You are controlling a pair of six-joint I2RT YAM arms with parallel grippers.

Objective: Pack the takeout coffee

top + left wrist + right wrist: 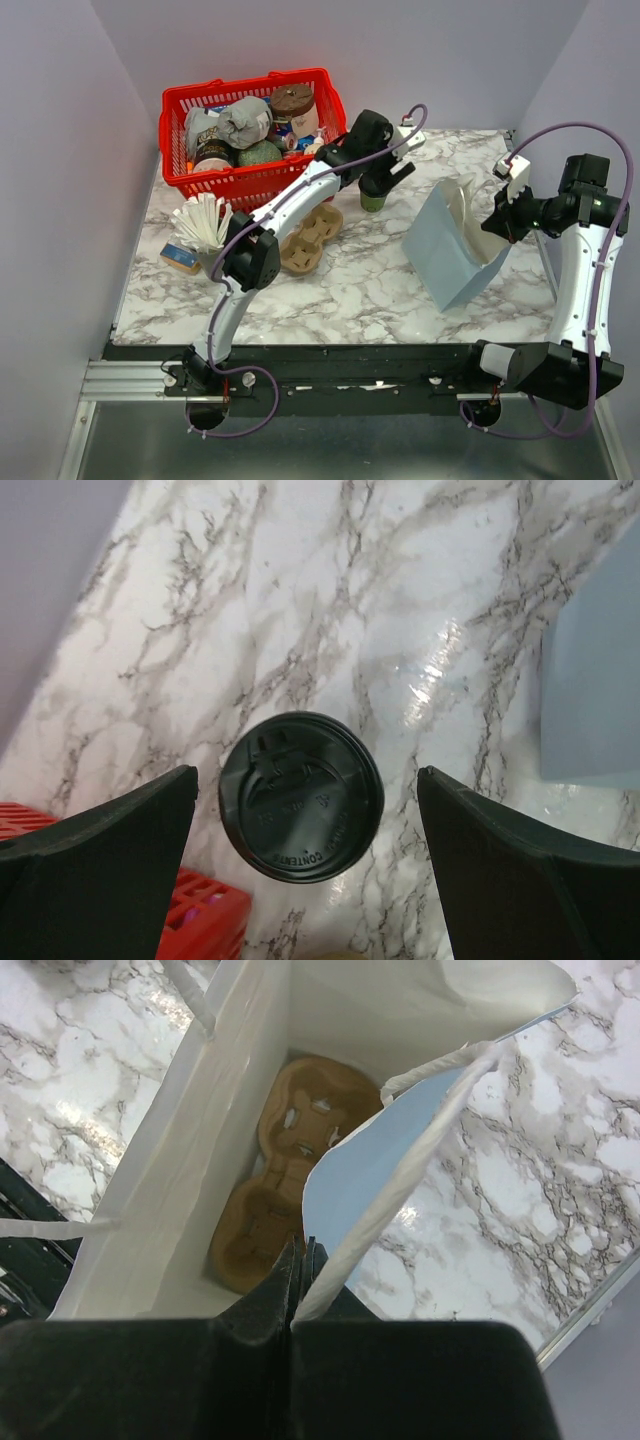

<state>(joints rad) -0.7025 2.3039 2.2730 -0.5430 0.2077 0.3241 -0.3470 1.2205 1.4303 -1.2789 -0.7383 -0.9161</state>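
- We see the left gripper point(382, 185) spread wide. Its two dark fingers point(110, 850) stand apart on either side of the green cup point(373, 203) and hold nothing.
- A bare gap shows between each finger and the cup's round black lid point(300, 797). The gap on the right looks slightly wider.
- The cup stands upright on the marble table point(350, 290), straight below these fingers, with its lid on.
- Ahead of the fingers in the wrist view, the tabletop is open marble.
- Off the right finger is the pale blue wall of the paper bag point(450, 255), apart from the cup.
- Under the left finger a corner of the red basket point(245, 180) shows. From overhead, the basket is heaped with goods and sits close beside the left arm.
- The right gripper point(300, 1260) is pressed closed, pinching the bag's rim where a white cord handle point(400, 1185) crosses it. The bag's mouth gapes open beyond these fingers.
- Past the right fingers, down inside the bag, a brown cardboard carrier point(290, 1175) lies on the bottom. White inner walls stand close on both sides of it.
- To the right of these fingers, the table's edge runs near the bag.
- A second cardboard carrier point(312, 237) lies on the table beside the left forearm, back from the cup toward the arm's base.
- Farther that way is a bunch of white stirrers point(200, 222), well apart from the cup.
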